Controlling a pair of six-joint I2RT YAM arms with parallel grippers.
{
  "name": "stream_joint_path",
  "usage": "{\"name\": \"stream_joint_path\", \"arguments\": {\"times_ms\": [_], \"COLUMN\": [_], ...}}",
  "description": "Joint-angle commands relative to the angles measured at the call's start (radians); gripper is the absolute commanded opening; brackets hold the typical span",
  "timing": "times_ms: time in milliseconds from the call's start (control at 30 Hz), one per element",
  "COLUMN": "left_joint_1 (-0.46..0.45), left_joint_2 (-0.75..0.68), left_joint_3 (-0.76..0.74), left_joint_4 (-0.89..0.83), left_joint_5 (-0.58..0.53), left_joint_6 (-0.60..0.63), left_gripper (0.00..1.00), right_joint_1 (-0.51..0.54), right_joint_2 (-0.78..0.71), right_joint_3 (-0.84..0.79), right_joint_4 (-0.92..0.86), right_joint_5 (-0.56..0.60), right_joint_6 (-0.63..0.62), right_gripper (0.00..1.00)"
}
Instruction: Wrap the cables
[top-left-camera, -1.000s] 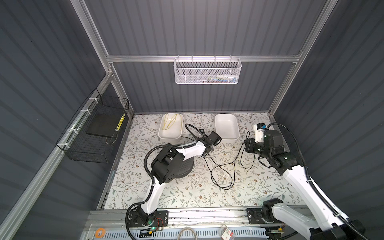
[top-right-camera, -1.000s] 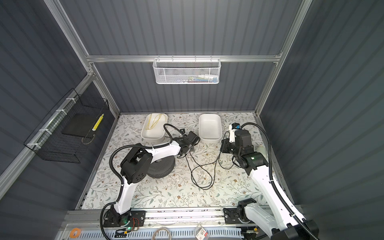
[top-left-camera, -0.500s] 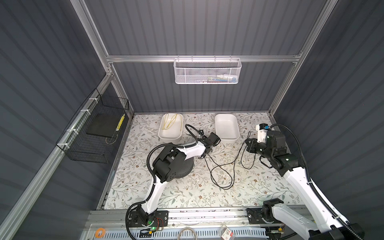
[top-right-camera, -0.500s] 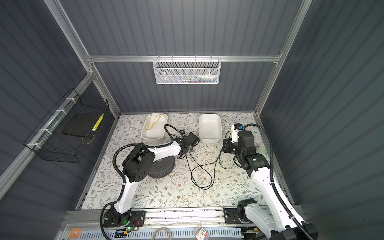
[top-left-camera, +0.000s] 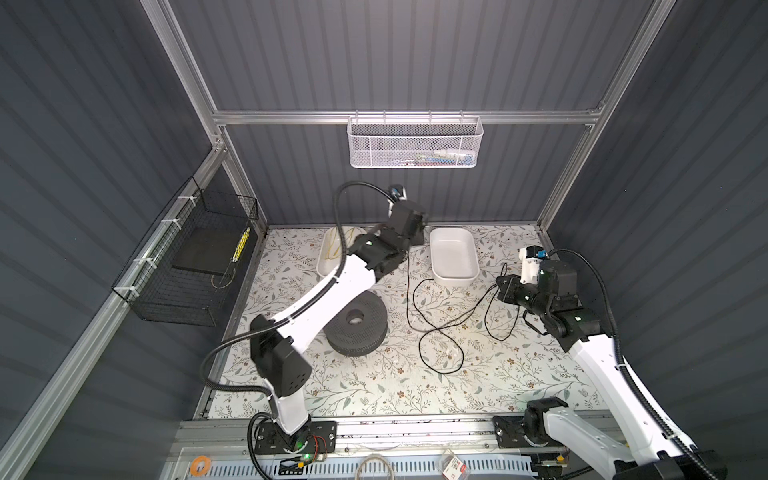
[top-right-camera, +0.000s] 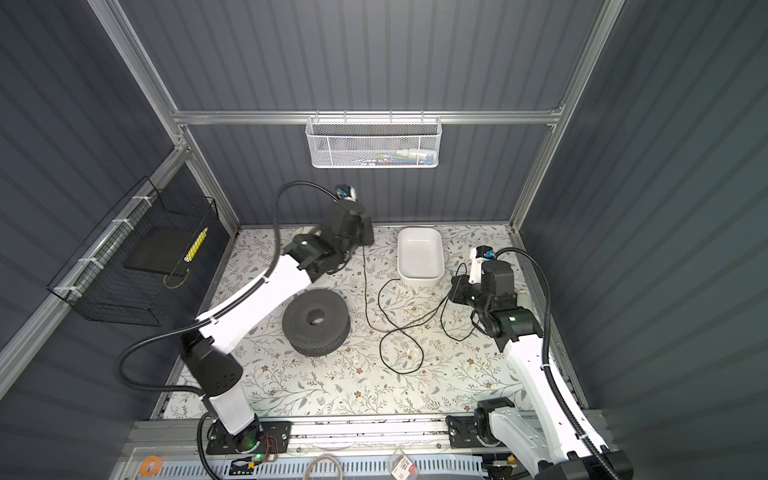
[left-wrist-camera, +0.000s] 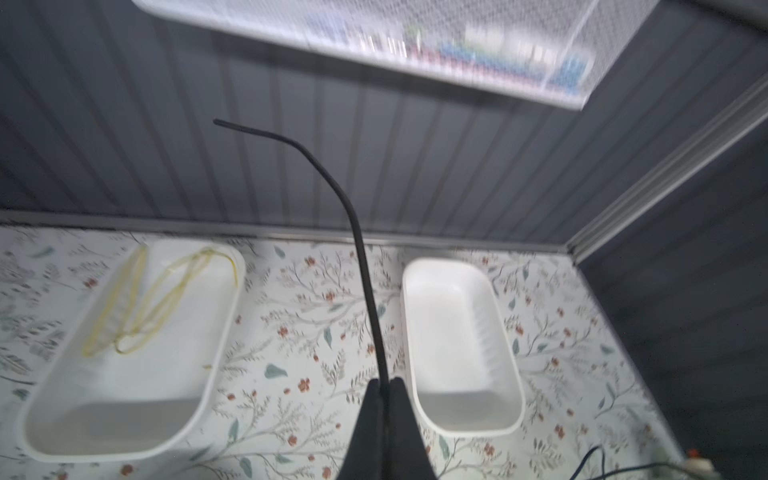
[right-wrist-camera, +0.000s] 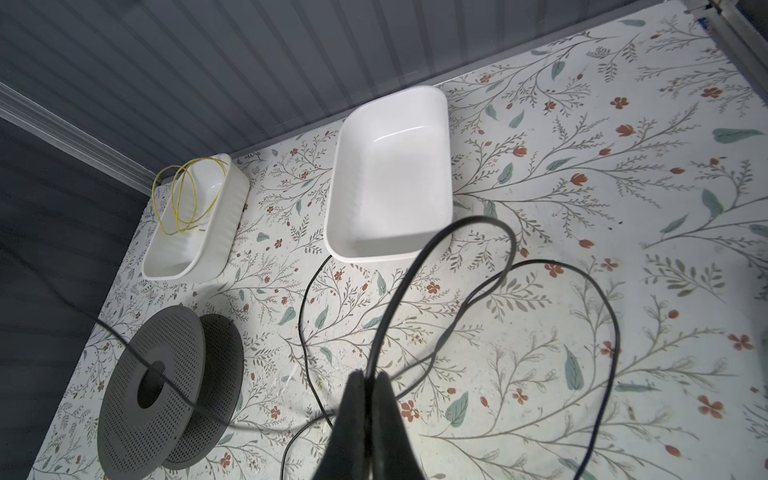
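The cable (top-left-camera: 407, 299) is a thin black cord lying in loose loops on the floral table (top-left-camera: 374, 382) in both top views. One strand rises toward the back, where my raised left gripper (top-left-camera: 413, 241) (top-right-camera: 362, 241) holds it. In the left wrist view that gripper (left-wrist-camera: 384, 384) is shut on the cable (left-wrist-camera: 365, 282), and a short free end sticks out past the fingers. At the right, my right gripper (top-left-camera: 503, 286) (top-right-camera: 454, 291) is held well above the table. In the right wrist view it (right-wrist-camera: 371, 376) is shut on another part of the cable (right-wrist-camera: 390, 305).
A black perforated spool (top-left-camera: 356, 322) (right-wrist-camera: 166, 395) lies flat beside the left arm. Two white trays stand at the back: one empty (top-left-camera: 453, 257), one (top-left-camera: 332, 249) holding a thin yellow cord (left-wrist-camera: 137, 303). A black wire basket (top-left-camera: 195, 257) hangs on the left wall, a white one (top-left-camera: 415, 143) on the back wall.
My left gripper has shut on the cable and risen well above the table toward the back wall, pulling a strand up. My right gripper has drifted slightly right, still shut on the cable.
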Motion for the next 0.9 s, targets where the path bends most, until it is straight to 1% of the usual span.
{"name": "stream_joint_path", "arguments": {"times_ms": [0,67,133,267,367,433,533,567,600,667,733,767,800,833,867], "left_joint_1": [0.111,0.184,0.249,0.409,0.464,0.49,0.518,0.524,0.529,0.539,0.557,0.568,0.577,0.584,0.585], "left_joint_2": [-0.066,-0.134,-0.176,-0.214,-0.225,-0.244,-0.256,-0.258,-0.258,-0.269,-0.264,-0.254,-0.245,-0.234,-0.224], "left_joint_3": [0.02,0.029,0.057,0.108,0.085,0.028,-0.067,-0.102,-0.134,-0.213,-0.264,-0.278,-0.288,-0.294,-0.295], "left_joint_4": [-0.149,-0.163,-0.188,-0.258,-0.276,-0.254,-0.235,-0.229,-0.221,-0.187,-0.166,-0.167,-0.164,-0.164,-0.164], "left_joint_5": [-0.032,-0.036,-0.045,0.032,0.045,0.076,0.12,0.129,0.133,0.146,0.169,0.182,0.195,0.211,0.234], "left_joint_6": [0.076,0.101,0.126,0.133,0.137,0.125,0.103,0.095,0.087,0.078,0.073,0.064,0.063,0.058,0.061], "left_gripper": [0.0,0.0,0.0,0.0,0.0,0.0,0.0,0.0,0.04,0.09,0.19,0.23,0.31,0.45,0.54], "right_joint_1": [-0.011,-0.021,-0.031,-0.033,-0.033,-0.033,-0.03,-0.028,-0.026,-0.011,0.006,0.019,0.031,0.041,0.049], "right_joint_2": [0.012,0.021,0.033,0.051,0.052,0.04,0.019,0.012,0.003,-0.016,-0.037,-0.046,-0.051,-0.053,-0.053], "right_joint_3": [0.001,-0.008,-0.02,-0.029,-0.017,-0.011,0.017,0.029,0.041,0.073,0.104,0.124,0.141,0.164,0.185], "right_joint_4": [0.026,0.039,0.06,0.088,0.093,0.092,0.075,0.068,0.063,0.043,0.033,0.031,0.03,0.025,0.023], "right_joint_5": [-0.014,-0.015,-0.042,-0.069,-0.084,-0.104,-0.156,-0.199,-0.221,-0.253,-0.284,-0.298,-0.307,-0.318,-0.341], "right_joint_6": [0.007,0.018,0.033,0.047,0.052,0.05,0.046,0.046,0.044,0.042,0.049,0.054,0.057,0.065,0.074], "right_gripper": [0.06,0.07,0.08,0.07,0.03,0.01,0.0,0.0,0.0,0.0,0.0,0.0,0.0,0.0,0.0]}}
